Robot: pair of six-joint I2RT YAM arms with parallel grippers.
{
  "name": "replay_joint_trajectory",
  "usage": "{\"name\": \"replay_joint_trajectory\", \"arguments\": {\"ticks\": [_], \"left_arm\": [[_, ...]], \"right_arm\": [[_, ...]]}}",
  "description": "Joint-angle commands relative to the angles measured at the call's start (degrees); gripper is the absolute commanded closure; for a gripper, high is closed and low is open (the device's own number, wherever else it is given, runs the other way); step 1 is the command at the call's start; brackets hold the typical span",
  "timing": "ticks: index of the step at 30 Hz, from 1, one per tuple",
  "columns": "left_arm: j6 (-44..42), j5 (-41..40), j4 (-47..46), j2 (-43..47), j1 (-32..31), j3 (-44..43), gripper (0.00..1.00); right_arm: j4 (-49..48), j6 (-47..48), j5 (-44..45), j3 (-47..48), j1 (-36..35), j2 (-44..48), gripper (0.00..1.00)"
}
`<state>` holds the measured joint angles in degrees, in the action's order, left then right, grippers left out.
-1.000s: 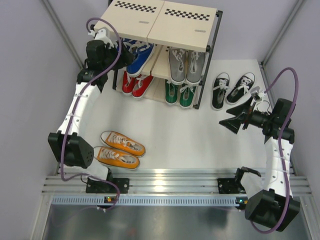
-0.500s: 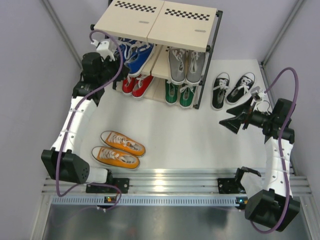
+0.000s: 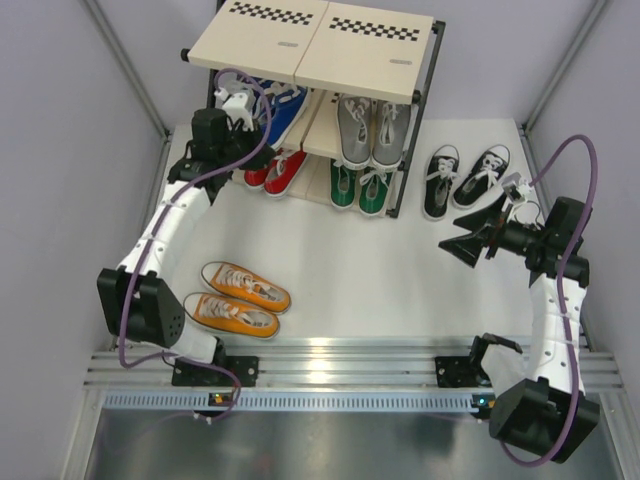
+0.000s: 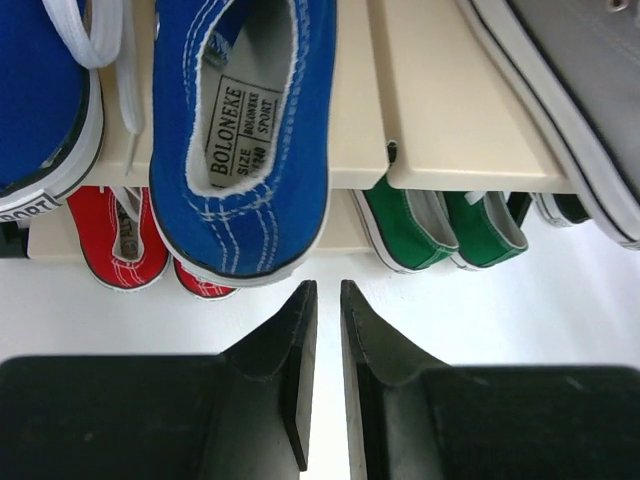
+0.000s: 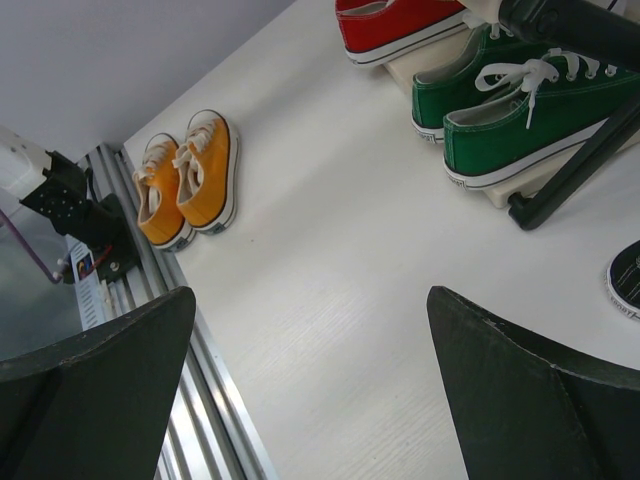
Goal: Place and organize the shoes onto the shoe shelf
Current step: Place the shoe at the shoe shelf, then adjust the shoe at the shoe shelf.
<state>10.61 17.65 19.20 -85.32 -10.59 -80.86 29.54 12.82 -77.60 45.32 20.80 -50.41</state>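
The shoe shelf [image 3: 320, 45] stands at the back. Its middle tier holds the blue shoes [image 3: 278, 105] and grey shoes [image 3: 372, 130]; red shoes [image 3: 275, 170] and green shoes [image 3: 360, 185] sit below. An orange pair [image 3: 240, 300] lies near the front left, and a black pair [image 3: 462, 180] lies right of the shelf. My left gripper [image 3: 255, 148] hovers just before a blue shoe's heel [image 4: 250, 130], fingers nearly together with only a thin slit and nothing between them [image 4: 327, 285]. My right gripper [image 3: 478, 232] stands wide open and empty over bare table [image 5: 310, 295].
An aluminium rail [image 3: 330, 360] runs along the near edge, with both arm bases on it. Grey walls close in on the left and right. The shelf's black frame post [image 5: 570, 170] stands beside the green shoes [image 5: 520, 110]. The orange pair [image 5: 190, 180] lies close to the rail.
My left arm has swung right from the shelf's left side to the front of the blue shoes, and its jaws have closed from wide apart. The right arm has not moved.
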Motion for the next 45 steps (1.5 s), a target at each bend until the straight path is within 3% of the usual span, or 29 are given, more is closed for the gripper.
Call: {"name": "replay_joint_trajectory", "arguments": {"ticks": [1,22,26,31,37,41,45], "left_arm": [[-1.3,-2.7,-3.2,-1.7,0.0,-1.7,0.79],[-1.2,-10.5,-5.4,-6.6,0.0,-7.0,0.73],[-0.5,-8.6,-5.3,-4.8,0.0,-6.1,0.63],[0.8,-8.4,-5.4,2.5,0.0,-2.3,0.40],[1.2,-7.8,-5.0,14.6,0.0,3.9,0.23],[0.5,-5.8,-4.8,27.1,0.0,15.8,0.10],[-0.7,-5.9,-4.9,39.3,0.0,29.4,0.08]], "right_arm": [[-2.2,0.5,-0.7,-0.1,1.0,0.0,0.01],[-1.9,0.8,-1.1,0.0,1.2,-0.2,0.01],[-1.5,1.3,-1.2,0.2,1.4,-0.1,0.01],[0.4,4.2,-1.4,0.8,1.6,-0.1,0.01],[8.4,13.5,0.6,3.3,2.1,0.0,0.00],[8.1,14.1,4.2,3.3,2.7,0.7,0.01],[5.8,13.8,11.0,2.4,2.9,0.9,0.01]]}}
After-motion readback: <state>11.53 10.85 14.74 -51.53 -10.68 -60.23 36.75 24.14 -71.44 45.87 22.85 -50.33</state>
